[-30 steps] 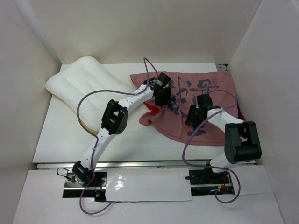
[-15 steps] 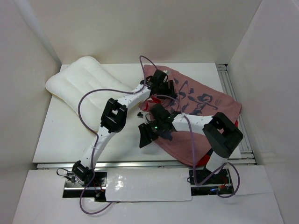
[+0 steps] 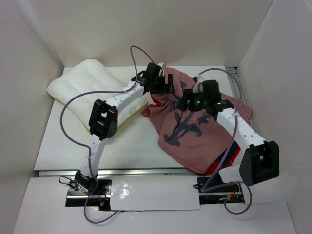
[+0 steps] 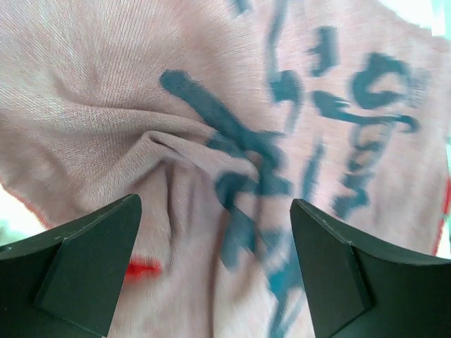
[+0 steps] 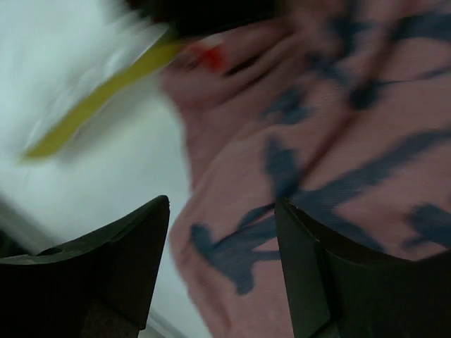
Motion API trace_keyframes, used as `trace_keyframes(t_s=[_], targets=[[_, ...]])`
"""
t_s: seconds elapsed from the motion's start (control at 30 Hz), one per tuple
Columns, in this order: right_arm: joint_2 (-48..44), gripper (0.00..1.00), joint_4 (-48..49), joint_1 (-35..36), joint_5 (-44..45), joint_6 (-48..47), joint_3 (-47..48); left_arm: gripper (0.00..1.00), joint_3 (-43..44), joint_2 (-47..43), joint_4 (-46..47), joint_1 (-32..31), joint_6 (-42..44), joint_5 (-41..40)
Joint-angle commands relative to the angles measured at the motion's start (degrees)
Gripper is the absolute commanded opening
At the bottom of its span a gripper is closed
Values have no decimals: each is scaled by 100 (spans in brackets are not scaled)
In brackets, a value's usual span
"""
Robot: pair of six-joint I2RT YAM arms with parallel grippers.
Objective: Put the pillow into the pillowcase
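The white bench [image 3: 63,146] is carrying everything. The pillowcase [image 3: 195,136] is lying crumpled across its right half, running from the far middle toward the near right corner. Its faded pink side with dark blue marks is facing up, and bright red is peeking out at the near right edge. The pillow [image 3: 80,85] is sitting in the far left corner of the bench, plump and white. Its pale yellow edge is showing on the side nearest the pillowcase, close beside the cloth. The left arm is reaching over the pillow's near right corner toward the pillowcase's far left edge. The right arm is stretching in from the right edge of the bench to the far middle of the cloth. The left claw [image 3: 163,85] is standing wide apart just over wrinkled pink fabric, pinching nothing. The right claw [image 3: 192,102] is also spread, its fingers [image 5: 127,267] hanging above the blue marks with nothing gripped between them.
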Motion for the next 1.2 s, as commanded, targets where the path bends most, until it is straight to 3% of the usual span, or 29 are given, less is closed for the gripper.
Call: trace_keyframes(t_s=[0.0, 0.07, 0.1, 0.17, 0.33, 0.4, 0.53, 0.57, 0.73, 0.8, 0.83, 0.93, 1.07, 1.17], targets=[[334, 70, -448, -871, 1563, 822, 389, 100, -283, -1346, 225, -344, 622, -250], [991, 78, -316, -1441, 1880, 704, 913, 100, -949, -1786, -11, -580, 623, -556], [996, 78, -316, -1445, 1881, 703, 918, 100, -953, -1789, -13, -678, 623, -698], [1889, 87, -501, -1715, 2197, 458, 1651, 100, -1680, -2175, -126, -906, 623, -944], [3899, 91, -738, -2024, 2320, -52, 3341, 100, -3173, -2571, -241, -1470, -174, -1217], [4438, 91, -1150, -2103, 2522, -175, 4269, 100, -3483, -2571, -241, -1540, -387, -1139], [5258, 90, -1573, -2296, 2830, -256, 4978, 100, -3599, -2239, -294, -1610, -659, -1129], [5258, 90, -1625, -2297, 2830, -194, 4917, 100, -3494, -2142, -477, -1610, -660, -1225], [4566, 88, -1179, -2420, 2778, 411, 3364, 81, -2677, -1457, -892, -1532, -660, -1437], [4065, 86, -705, -2420, 2401, 693, 2366, 68, -2159, -912, -944, -1436, -512, -1315], [3907, 85, -564, -2472, 2261, 946, 2020, 52, -1887, -684, -1205, -1322, -389, -1166], [3335, 85, -194, -2473, 1847, 1430, 824, 33, -788, 186, -1533, -1049, -265, -1338], [2493, 84, 87, -2377, 1093, 1801, -293, 24, 1326, 1408, -1973, -513, -212, -1087], [1710, 84, 141, -1701, 924, 2020, -1190, 24, 2059, 1928, -1404, -214, -159, -561]])
